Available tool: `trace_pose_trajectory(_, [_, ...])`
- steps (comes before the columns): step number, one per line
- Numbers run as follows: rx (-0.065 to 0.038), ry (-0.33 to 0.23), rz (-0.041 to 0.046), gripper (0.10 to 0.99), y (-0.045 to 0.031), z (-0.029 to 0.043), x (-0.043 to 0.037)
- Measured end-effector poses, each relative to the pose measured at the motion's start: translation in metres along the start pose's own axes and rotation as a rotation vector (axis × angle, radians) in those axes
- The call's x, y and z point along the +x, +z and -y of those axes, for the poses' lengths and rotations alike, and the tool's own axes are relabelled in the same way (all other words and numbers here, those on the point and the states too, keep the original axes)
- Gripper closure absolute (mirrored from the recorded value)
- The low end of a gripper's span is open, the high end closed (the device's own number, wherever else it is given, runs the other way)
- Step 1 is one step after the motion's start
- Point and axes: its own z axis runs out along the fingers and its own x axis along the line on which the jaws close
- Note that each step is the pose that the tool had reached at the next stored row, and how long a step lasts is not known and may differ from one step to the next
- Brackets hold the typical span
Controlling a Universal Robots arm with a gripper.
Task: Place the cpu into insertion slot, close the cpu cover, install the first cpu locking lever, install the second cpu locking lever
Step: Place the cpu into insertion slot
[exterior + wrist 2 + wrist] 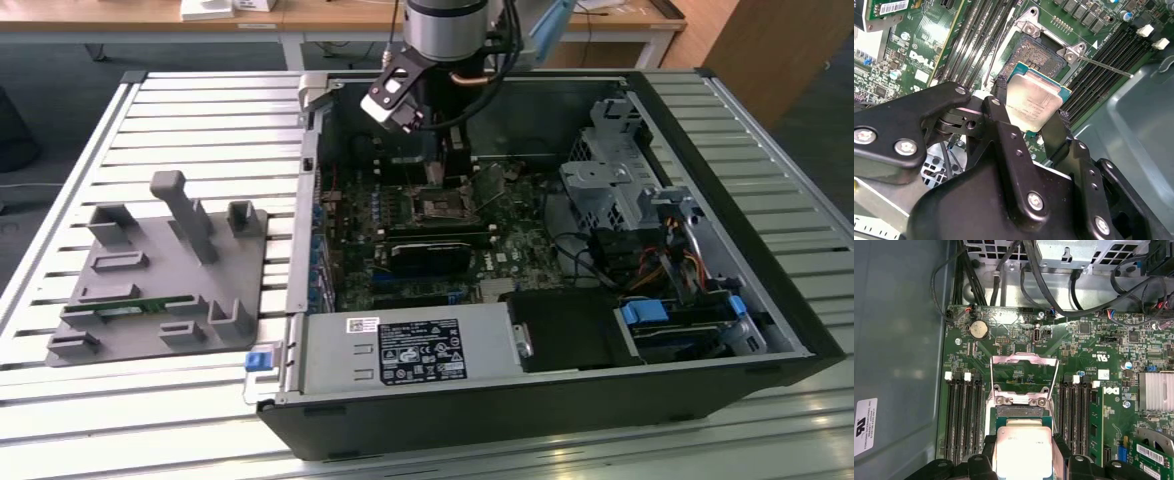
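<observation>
My gripper (pixel 1030 114) is shut on the cpu (pixel 1034 100), a small square chip with a silvery top and green edge, pinched by two opposite sides. The chip hangs tilted just above the insertion slot (pixel 1033 54), whose dark pin grid lies bare. In the first wrist view the cpu (pixel 1022 450) sits between the black fingers (pixel 985 449), with the cpu cover (pixel 1024 362) standing raised beyond it. A thin locking lever (pixel 1104 65) sticks out beside the socket. In the exterior view the gripper (pixel 451 170) reaches down into the case over the insertion slot (pixel 443 207).
Long black memory slots (pixel 961 415) flank the socket on both sides. The open computer case (pixel 534 400) holds a power supply (pixel 407 350), a drive cage (pixel 607 180) and cables. A grey parts fixture (pixel 160 270) stands on the slatted table at the exterior view's left.
</observation>
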Motion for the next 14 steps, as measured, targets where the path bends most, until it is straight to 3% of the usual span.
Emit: trace_pose_trajectory(14, [0.000,0.000,0.0001,0.561,0.0039,0.0004,0.0000])
